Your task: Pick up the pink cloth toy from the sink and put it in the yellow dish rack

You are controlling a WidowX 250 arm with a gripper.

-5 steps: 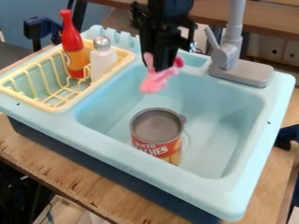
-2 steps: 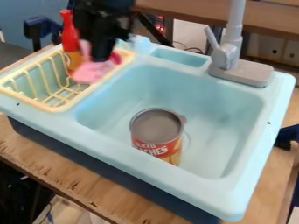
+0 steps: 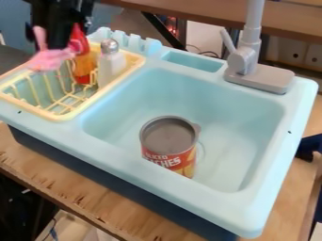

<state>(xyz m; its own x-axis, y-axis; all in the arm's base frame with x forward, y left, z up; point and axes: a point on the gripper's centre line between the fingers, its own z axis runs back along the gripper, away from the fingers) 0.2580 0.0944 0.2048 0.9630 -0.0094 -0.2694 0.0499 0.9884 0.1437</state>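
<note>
A pink, soft-looking item (image 3: 49,60) is being held by the black gripper (image 3: 56,48), which is being shown clamped on it, with parts of the pink shape sticking out to both sides. What exactly the item is cannot be told. It is being held up at the outer side of the yellow dish rack (image 3: 65,116), the side away from the basin; how high above the rim cannot be judged. The raised hold is probably serving to clear the rim and the tall things in the rack.

Close beside the pink item, a red and orange bottle (image 3: 84,63) is standing in the rack, partly covered from view by the gripper. Next to it, on the basin side of the rack, a white shaker with a silver top (image 3: 112,66) is standing upright. Both are seemingly being steadied by the rack's walls and bars.

Farther out, the rack is being carried by the light blue toy sink (image 3: 125,164). Beyond the rack's inner side, a can (image 3: 168,148) is resting upright on the basin floor, its flat base likely making it stable. Across the basin from the rack, a grey faucet (image 3: 245,61) is being supported on the sink's back ledge. Everything is being borne by a wooden tabletop (image 3: 75,188).
</note>
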